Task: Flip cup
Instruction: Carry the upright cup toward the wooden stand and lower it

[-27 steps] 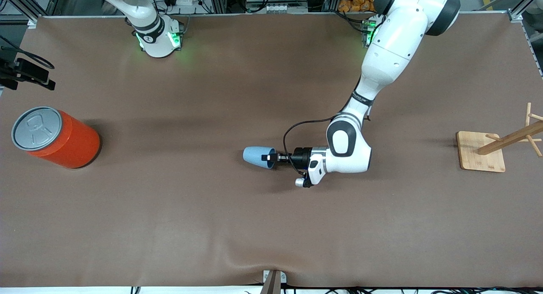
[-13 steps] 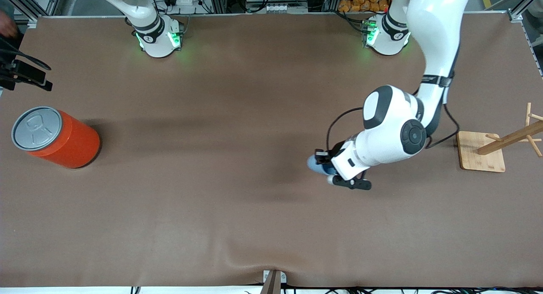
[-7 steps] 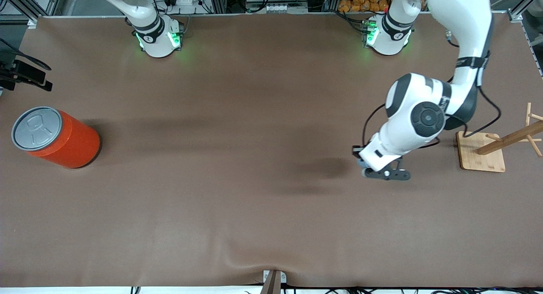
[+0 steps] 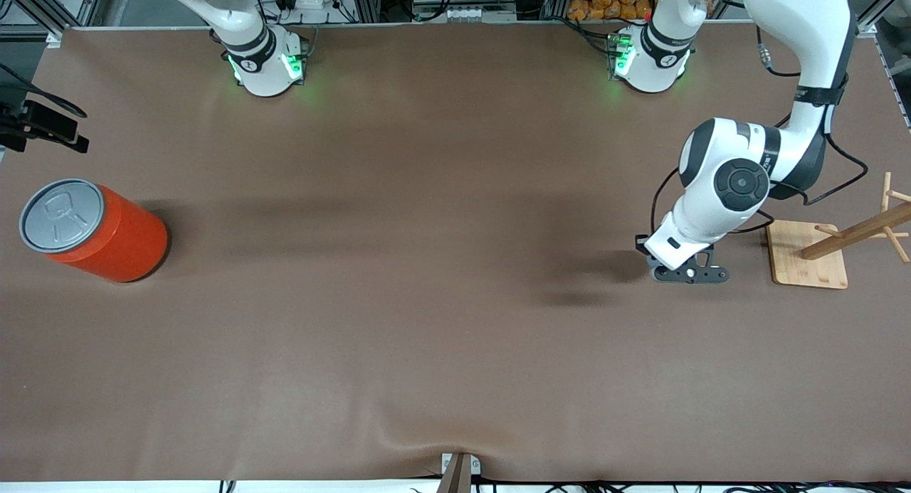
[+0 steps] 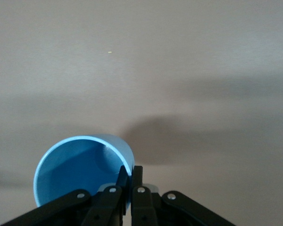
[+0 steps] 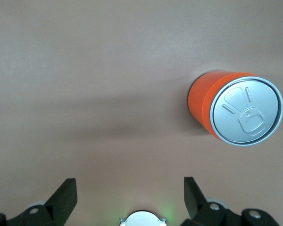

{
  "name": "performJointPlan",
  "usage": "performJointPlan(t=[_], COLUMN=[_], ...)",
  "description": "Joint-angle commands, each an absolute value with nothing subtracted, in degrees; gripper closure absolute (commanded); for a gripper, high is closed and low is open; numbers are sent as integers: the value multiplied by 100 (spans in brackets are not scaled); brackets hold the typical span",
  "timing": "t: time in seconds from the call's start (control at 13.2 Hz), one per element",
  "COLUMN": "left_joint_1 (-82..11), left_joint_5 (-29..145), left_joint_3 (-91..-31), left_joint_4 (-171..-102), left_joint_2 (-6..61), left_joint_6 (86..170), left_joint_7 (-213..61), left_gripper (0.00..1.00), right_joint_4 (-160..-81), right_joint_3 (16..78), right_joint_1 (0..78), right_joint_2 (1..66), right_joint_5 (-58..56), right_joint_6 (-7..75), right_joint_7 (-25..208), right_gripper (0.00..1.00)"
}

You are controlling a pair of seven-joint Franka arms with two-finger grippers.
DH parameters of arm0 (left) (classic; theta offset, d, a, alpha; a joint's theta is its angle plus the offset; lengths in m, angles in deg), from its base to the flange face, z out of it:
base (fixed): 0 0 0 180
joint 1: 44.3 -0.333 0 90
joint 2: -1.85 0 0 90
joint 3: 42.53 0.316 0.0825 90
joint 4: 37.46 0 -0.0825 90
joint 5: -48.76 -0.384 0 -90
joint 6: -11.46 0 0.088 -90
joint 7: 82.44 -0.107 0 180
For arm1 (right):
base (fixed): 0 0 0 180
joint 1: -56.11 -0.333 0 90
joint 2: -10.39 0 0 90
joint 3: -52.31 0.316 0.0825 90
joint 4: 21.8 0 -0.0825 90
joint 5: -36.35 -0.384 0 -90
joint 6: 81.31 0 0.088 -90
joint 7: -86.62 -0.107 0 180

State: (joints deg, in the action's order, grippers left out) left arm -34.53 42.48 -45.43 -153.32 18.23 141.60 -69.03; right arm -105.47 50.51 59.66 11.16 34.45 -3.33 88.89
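The light blue cup (image 5: 80, 169) shows in the left wrist view with its darker blue inside facing the camera. My left gripper (image 5: 131, 176) is shut on its rim, one finger inside the cup and one outside. The cup casts a separate shadow on the brown table, so it hangs above the surface. In the front view my left gripper (image 4: 662, 257) points down over the table beside the wooden rack, and the hand hides the cup. My right gripper (image 6: 129, 195) is open and empty, high over the table; it shows at the left edge of the front view.
A large orange can with a grey lid (image 4: 92, 230) stands at the right arm's end of the table; it also shows in the right wrist view (image 6: 236, 110). A wooden peg rack on a square base (image 4: 808, 255) stands at the left arm's end, close to my left hand.
My left arm has carried the cup from the table's middle toward the wooden rack. The hand has turned from sideways to pointing down. The right arm has not moved.
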Motion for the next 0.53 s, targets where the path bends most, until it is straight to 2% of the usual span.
performJointPlan(t=[0.0,0.08,0.23,0.3,0.45], left_joint_1=[-3692,-3709,-3718,-3709,-3744], left_joint_5=[4067,4067,4067,4076,4076], left_joint_3=[-4614,-4614,-4623,-4623,-4623], left_joint_4=[-15636,-15654,-15663,-15655,-15602], left_joint_2=[1767,1785,1811,1863,2056], left_joint_6=[14600,14645,14646,14646,14663], left_joint_7=[-6917,-6917,-6908,-6899,-6846], left_gripper=[100,100,93,84,77], right_joint_4=[-10512,-10503,-10512,-10512,-10512], right_joint_3=[5099,5091,5090,5090,5099], right_joint_1=[6033,6050,6112,6094,6059], right_joint_2=[1127,1127,1127,1136,1136], right_joint_5=[3415,3424,3415,3415,3415], right_joint_6=[-371,-371,-371,-362,-353], right_joint_7=[8935,8935,8935,8935,8926], right_gripper=[0,0,0,0,0])
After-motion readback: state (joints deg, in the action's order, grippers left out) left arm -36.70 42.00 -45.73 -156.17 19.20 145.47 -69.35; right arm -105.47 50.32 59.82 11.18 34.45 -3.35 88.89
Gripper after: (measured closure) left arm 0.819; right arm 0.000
